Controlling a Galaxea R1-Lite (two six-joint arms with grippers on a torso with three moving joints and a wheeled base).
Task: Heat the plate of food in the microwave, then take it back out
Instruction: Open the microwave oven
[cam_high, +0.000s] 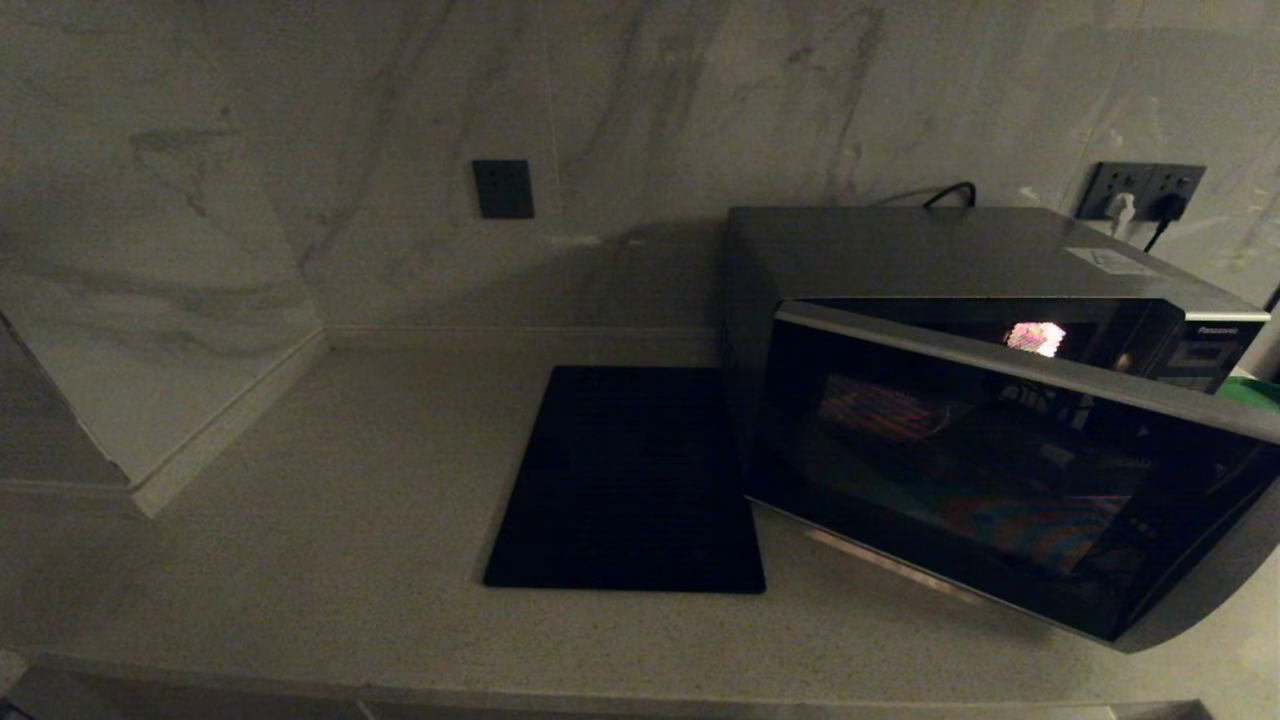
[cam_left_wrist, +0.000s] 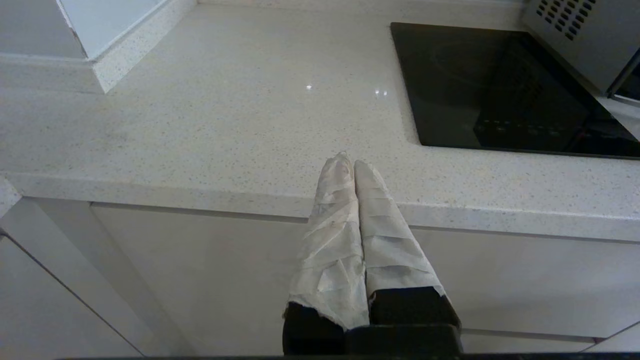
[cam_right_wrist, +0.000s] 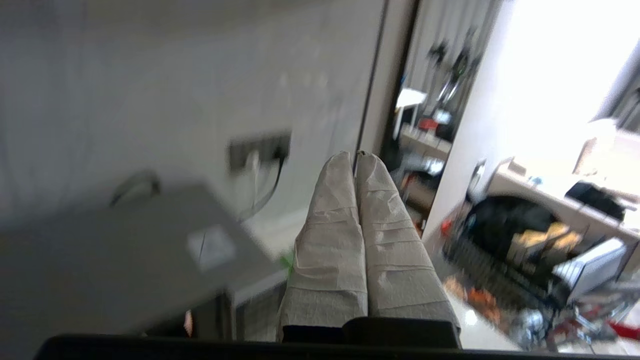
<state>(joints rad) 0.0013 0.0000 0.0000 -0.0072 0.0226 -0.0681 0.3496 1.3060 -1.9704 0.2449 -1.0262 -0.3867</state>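
**Microwave door hanging ajar, both arms held back**

On the right side of the pale speckled counter (cam_high: 330, 520), the microwave (cam_high: 960, 260) is sitting at an angle, a big dark-grey box with a plain flat top and a small white label near its back right corner. Its dark glass door (cam_high: 1000, 470) is standing partly open, swinging out toward the counter's front edge, with silver trim running along its top and curving down at the far end. Reflections are playing across the glass, and a small bright patch is glowing in the dark opening behind the door's top edge. What is lying inside the cavity cannot be made out, and the plate of food is not showing in any view.

Just beside the microwave, on its left, a flat black glass cooktop (cam_high: 630, 480) is lying on the counter. A sliver of something green (cam_high: 1250, 392) is peeking out behind the microwave's right end. A double wall socket (cam_high: 1140, 192) with plugs in it is sitting on the marble wall behind.

The left gripper (cam_left_wrist: 348, 162) is hovering at the counter's front edge, its tape-wrapped fingers (cam_left_wrist: 332, 220) pressed together and holding nothing. The right gripper (cam_right_wrist: 356, 159) is hanging up in front of the microwave's right end, its wrapped fingers (cam_right_wrist: 330, 225) likewise closed together and empty.
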